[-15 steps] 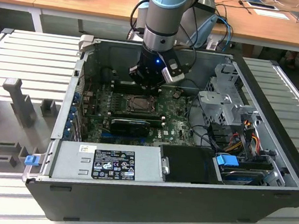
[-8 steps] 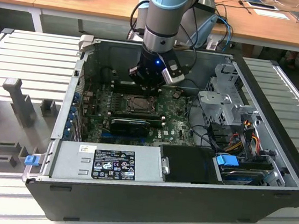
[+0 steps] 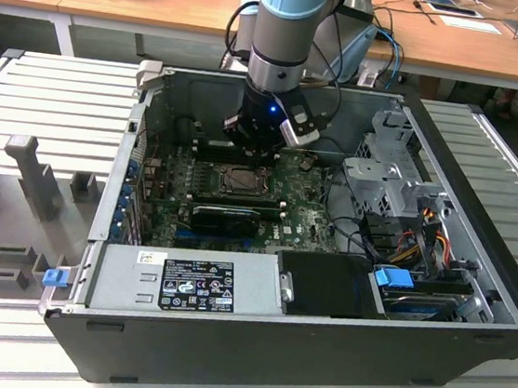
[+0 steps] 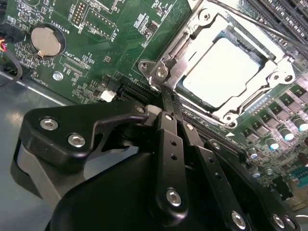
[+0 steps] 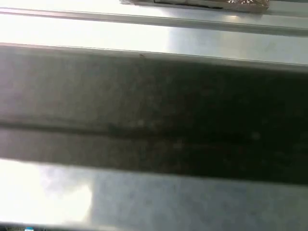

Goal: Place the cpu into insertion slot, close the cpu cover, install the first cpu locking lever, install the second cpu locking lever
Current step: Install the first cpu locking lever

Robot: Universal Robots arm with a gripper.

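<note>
An open computer case holds the green board [image 3: 308, 214], with the insertion slot [image 3: 240, 181] near its middle. In the second wrist view the pale cpu [image 4: 224, 72] lies flat in the slot. The dull-metal cpu cover [image 4: 185, 48] is folded down around it as a frame. A thin lever rod [image 4: 260, 26] runs along one side of the socket. My gripper [image 4: 167, 96] hangs just over a corner of the socket, its black fingers [image 4: 171, 139] pressed together. Whether the tips touch a lever I cannot tell. In the exterior view the gripper [image 3: 255, 147] stands just behind the slot.
A long black card [image 3: 226, 217] lies in front of the slot. The power supply [image 3: 183, 284] fills the case's near side and a drive cage [image 3: 392, 176] with cables stands at the exterior view's right. A coin battery [image 4: 45, 41] sits on the board. Case walls ring the board.
</note>
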